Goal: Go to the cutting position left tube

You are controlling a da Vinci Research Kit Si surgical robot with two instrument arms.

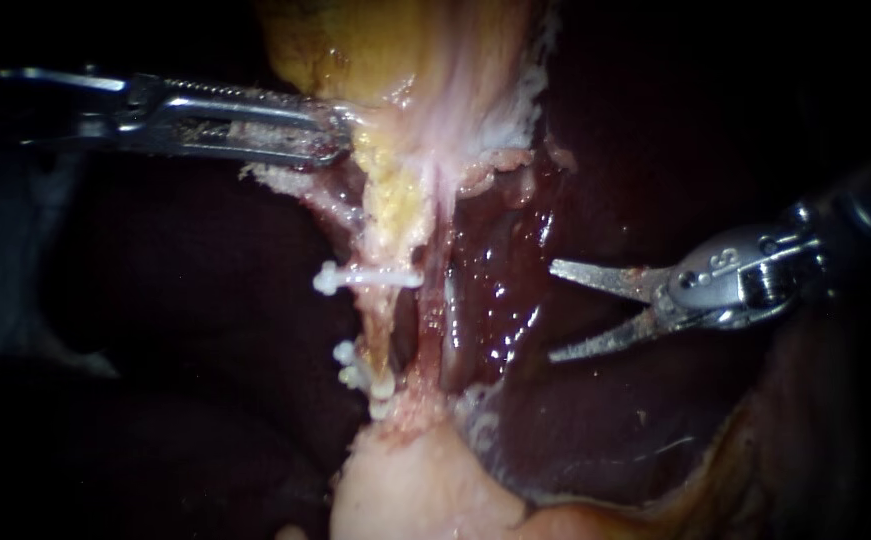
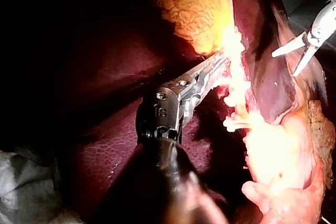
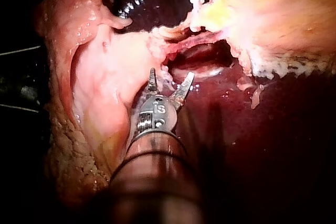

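The right instrument (image 1: 558, 311) is reaching in level over the liver (image 1: 605, 420), jaws gaping open, apart from the left tube (image 1: 387, 325), which is running pale and yellowish between white clips (image 1: 370, 276). Beyond, the left instrument (image 1: 340, 135) is clamping its jaws on tissue (image 1: 395, 150) above the tube.

My left instrument (image 1: 340, 135) clamps the gallbladder (image 1: 395, 50) above; the clipped left tube (image 1: 383, 320) hangs below it, and my right instrument (image 1: 553, 310) sits well right (jaws apart) before the liver (image 1: 500, 290).
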